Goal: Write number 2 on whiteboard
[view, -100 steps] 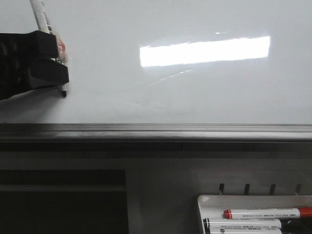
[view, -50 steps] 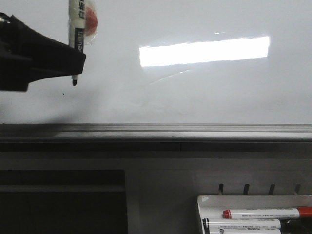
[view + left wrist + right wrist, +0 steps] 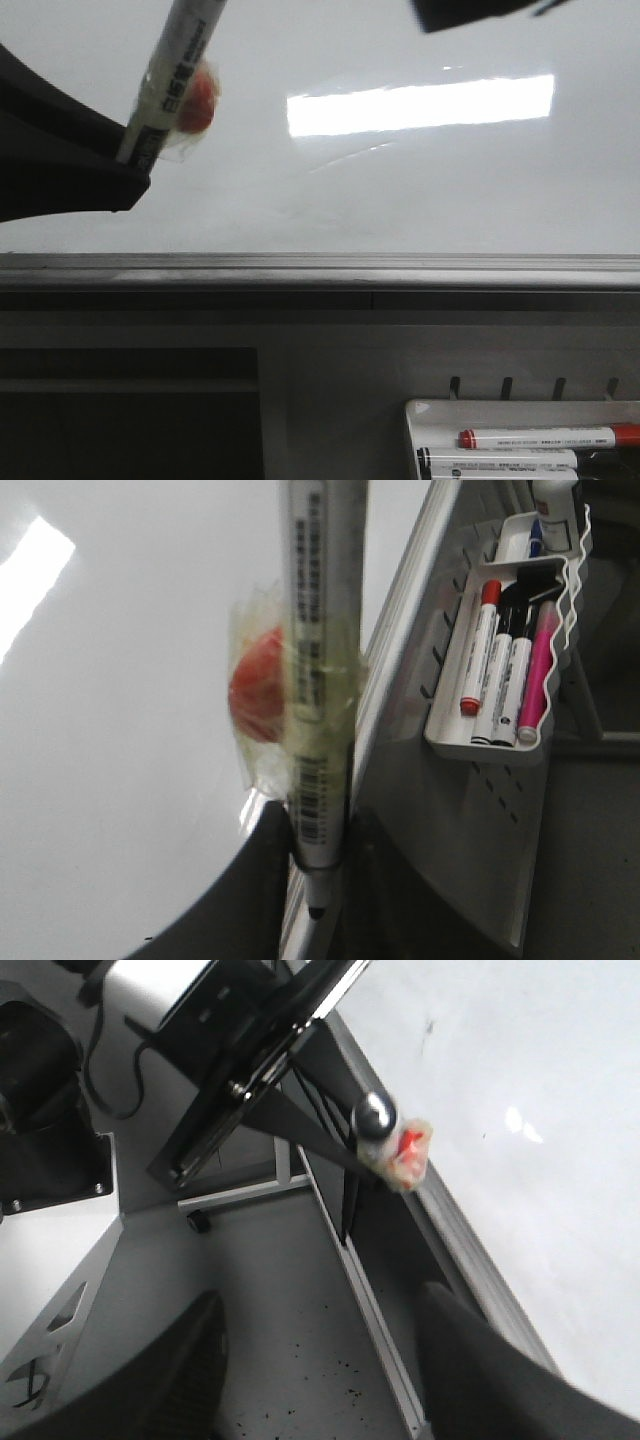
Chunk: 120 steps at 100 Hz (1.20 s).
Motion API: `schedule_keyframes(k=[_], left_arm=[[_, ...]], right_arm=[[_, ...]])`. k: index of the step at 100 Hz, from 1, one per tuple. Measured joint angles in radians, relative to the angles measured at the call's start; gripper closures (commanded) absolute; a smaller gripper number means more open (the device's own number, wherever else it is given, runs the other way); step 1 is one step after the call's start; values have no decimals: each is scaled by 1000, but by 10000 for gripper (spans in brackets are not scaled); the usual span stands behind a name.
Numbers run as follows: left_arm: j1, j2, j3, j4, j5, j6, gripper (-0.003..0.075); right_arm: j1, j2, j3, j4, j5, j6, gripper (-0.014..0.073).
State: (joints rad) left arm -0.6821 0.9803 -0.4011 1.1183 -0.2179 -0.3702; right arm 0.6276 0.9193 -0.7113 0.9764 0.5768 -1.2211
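The whiteboard [image 3: 400, 190] fills the upper front view, glossy with a bright reflection. No number 2 shows on it. My left gripper [image 3: 135, 172] is at the board's left, shut on a white marker [image 3: 175, 75] that leans to the right. A red lump [image 3: 200, 100] is taped to the marker. In the left wrist view the marker [image 3: 320, 680] sits between the jaws of the left gripper [image 3: 315, 850], and its black tip [image 3: 316, 912] sticks out past them. My right gripper [image 3: 320, 1370] is open and empty; its dark edge [image 3: 470, 12] shows at the front view's top.
A grey rail [image 3: 320, 270] runs under the board. A white pen tray [image 3: 420, 412] hangs at the lower right and holds several markers; the tray [image 3: 480, 755] also shows in the left wrist view. A dark stand [image 3: 250, 1090] and grey floor [image 3: 290, 1290] lie below the board.
My left gripper moved slightly lower in the front view and the marker tilted from upright to leaning right, its tip now hidden behind the gripper. The right gripper's edge entered the top of the front view.
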Motion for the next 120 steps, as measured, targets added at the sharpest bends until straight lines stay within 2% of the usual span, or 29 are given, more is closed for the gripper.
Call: schedule_keyframes(k=[31, 107, 114, 120], left_arm=[[-35, 0, 0, 7, 103, 0, 741], [-35, 0, 0, 7, 139, 0, 741], [-35, 0, 0, 7, 142, 0, 741], [-35, 0, 0, 7, 145, 0, 741]], right_arm=[[116, 198, -114, 1, -60, -6, 225], [177, 335, -157, -1, -216, -11, 227], [181, 344, -157, -1, -220, -13, 254], [184, 352, -157, -1, -220, -13, 339]])
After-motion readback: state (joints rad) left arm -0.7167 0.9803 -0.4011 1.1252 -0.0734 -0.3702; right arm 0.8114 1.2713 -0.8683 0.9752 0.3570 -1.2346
